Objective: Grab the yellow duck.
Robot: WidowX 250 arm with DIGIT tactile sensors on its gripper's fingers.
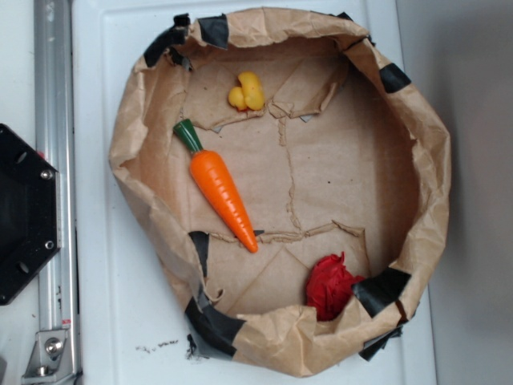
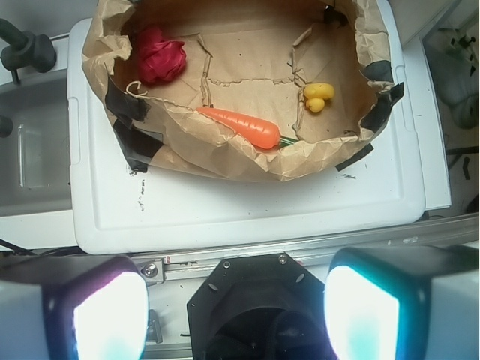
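The yellow duck (image 1: 247,92) sits inside a brown paper bowl (image 1: 433,160), up near twelve o'clock in the exterior view. It is close to the crinkly paper wall there. In the wrist view the duck (image 2: 319,96) is over at about three to four o'clock in the bowl.

The gripper (image 2: 236,311) is far back from the bowl, above the robot's black base. Its two fingers (image 2: 97,315) glow blue-white at the bottom of the wrist view, with a wide gap between them, so the jaws are open and hold nothing. The glare makes their edges hard to see, so I am not sure just how wide.

What could go wrong? The duck is tiny and shiny, so it could slip out when the fingers squeeze. The paper wall is tall and floppy, and a finger could catch on it and push the whole bowl across the white board (image 1: 120,321). The orange carrot (image 1: 223,192) lies near the middle, between the gripper and the duck in the wrist view, so a low path could bump it. The red lump (image 1: 330,285) is well apart, near five o'clock, and looks safe.
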